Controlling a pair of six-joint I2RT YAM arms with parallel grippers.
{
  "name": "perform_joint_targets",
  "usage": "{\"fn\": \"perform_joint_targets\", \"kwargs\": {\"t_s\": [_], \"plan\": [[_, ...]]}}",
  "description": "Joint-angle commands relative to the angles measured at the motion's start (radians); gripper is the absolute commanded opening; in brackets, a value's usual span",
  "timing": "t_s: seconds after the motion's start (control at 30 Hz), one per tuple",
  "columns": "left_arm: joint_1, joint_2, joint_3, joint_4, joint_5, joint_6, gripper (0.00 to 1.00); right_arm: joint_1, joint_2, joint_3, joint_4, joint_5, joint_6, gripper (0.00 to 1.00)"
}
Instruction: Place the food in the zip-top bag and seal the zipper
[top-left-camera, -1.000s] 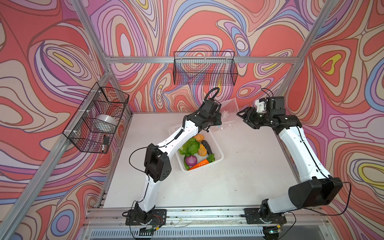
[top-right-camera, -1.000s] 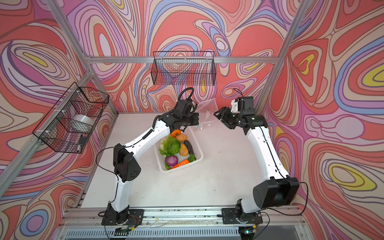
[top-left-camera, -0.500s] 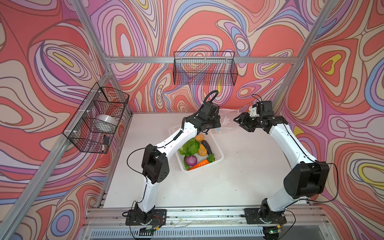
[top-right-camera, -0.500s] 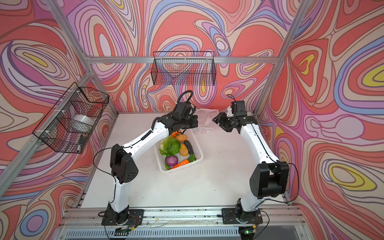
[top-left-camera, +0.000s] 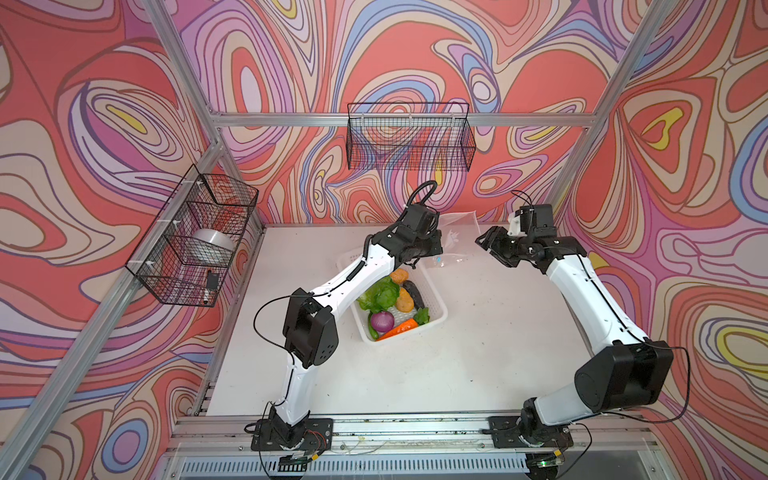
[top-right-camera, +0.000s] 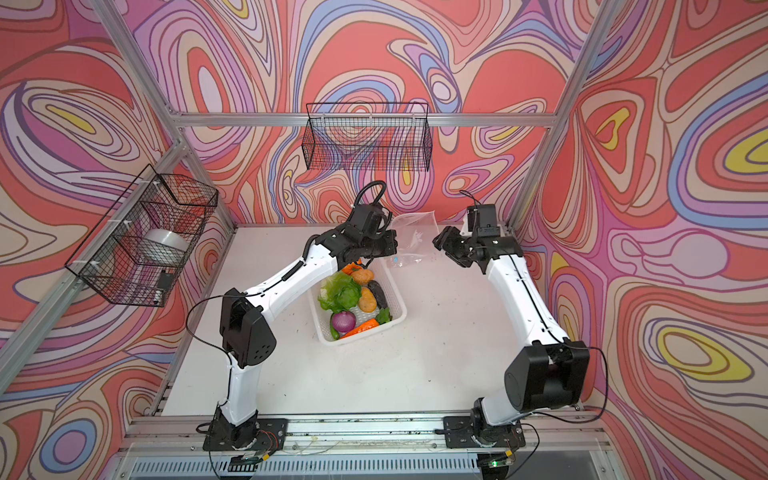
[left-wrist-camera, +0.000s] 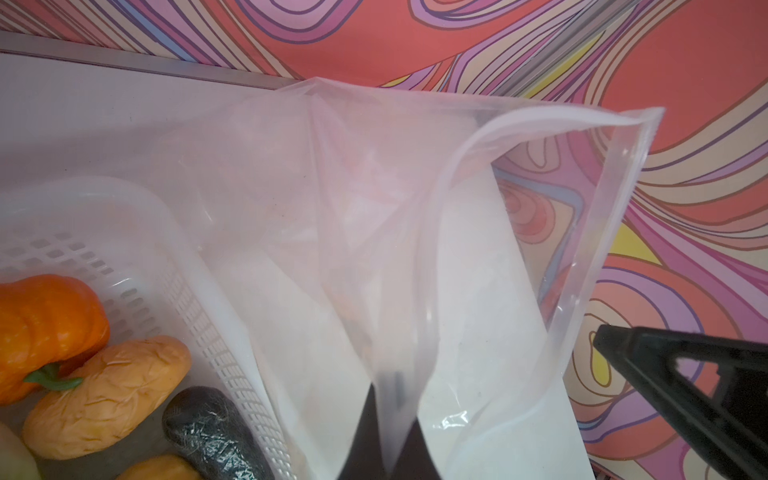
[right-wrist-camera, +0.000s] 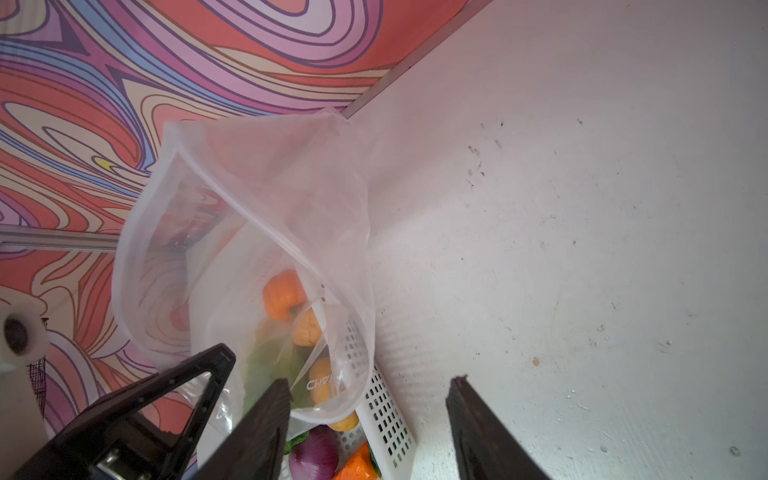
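Note:
My left gripper (top-left-camera: 435, 249) (top-right-camera: 392, 249) (left-wrist-camera: 388, 436) is shut on a pinch of the clear zip-top bag (top-left-camera: 459, 232) (top-right-camera: 411, 235) (left-wrist-camera: 415, 208) and holds it up behind the basket. The bag's mouth gapes open, with the zipper (left-wrist-camera: 540, 120) along its edge. My right gripper (top-left-camera: 484, 243) (top-right-camera: 440, 243) (right-wrist-camera: 368, 415) hangs open just right of the bag (right-wrist-camera: 249, 249), with nothing between its fingers. The food lies in the basket: pumpkin (left-wrist-camera: 45, 328), potato (left-wrist-camera: 104, 395), cucumber (left-wrist-camera: 208, 436), lettuce (top-left-camera: 380, 295), onion (top-left-camera: 382, 320), carrot (top-left-camera: 399, 328).
The white perforated basket (top-left-camera: 436, 320) (top-right-camera: 399, 316) stands mid-table under my left forearm. A wire basket (top-left-camera: 409, 141) hangs on the back wall. Another wire basket (top-left-camera: 195, 237) on the left wall holds a roll of tape. The back wall is close behind the bag.
My right gripper swung in toward the bag, then drew back a little to the right. The left gripper has kept its hold on the bag, which shifted slightly.

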Motion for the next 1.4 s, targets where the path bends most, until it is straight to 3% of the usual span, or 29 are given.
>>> {"fn": "perform_joint_targets", "kwargs": {"t_s": [0.0,0.1,0.17,0.23,0.27,0.53,0.7,0.8,1.07,1.17,1.3,1.37], "plan": [[-0.011,-0.029,-0.014,0.016,0.019,-0.024,0.00,0.000,0.021,-0.046,0.085,-0.032,0.036,0.62],[-0.012,-0.039,-0.029,0.026,0.020,-0.040,0.00,0.000,0.052,-0.062,0.118,-0.036,0.050,0.50],[-0.012,-0.047,-0.044,0.036,0.022,-0.050,0.00,0.000,0.061,-0.067,0.131,-0.035,0.045,0.31],[-0.012,-0.048,-0.046,0.041,0.031,-0.062,0.00,0.000,0.053,-0.053,0.111,-0.016,0.021,0.04],[-0.014,-0.047,-0.044,0.047,0.044,-0.070,0.00,0.000,0.047,-0.036,0.090,0.007,0.000,0.00],[-0.039,-0.027,-0.017,0.159,0.199,-0.173,0.00,-0.001,-0.006,0.211,-0.202,0.335,-0.281,0.00],[-0.048,-0.019,-0.096,0.326,0.293,-0.298,0.00,-0.002,-0.036,0.322,-0.295,0.407,-0.378,0.00],[-0.056,-0.011,-0.155,0.379,0.312,-0.364,0.00,-0.002,-0.046,0.326,-0.288,0.351,-0.384,0.00],[-0.061,-0.056,-0.305,0.368,0.272,-0.381,0.01,0.014,0.038,0.152,-0.141,-0.064,-0.349,0.00],[-0.058,-0.097,-0.361,0.357,0.245,-0.372,0.12,0.079,0.074,0.118,-0.098,-0.089,-0.361,0.00],[-0.040,-0.179,-0.446,0.349,0.216,-0.353,0.51,0.174,0.134,0.141,-0.096,-0.064,-0.393,0.00],[-0.028,-0.230,-0.475,0.319,0.195,-0.331,0.61,0.193,0.166,0.164,-0.112,-0.052,-0.401,0.00]]}}
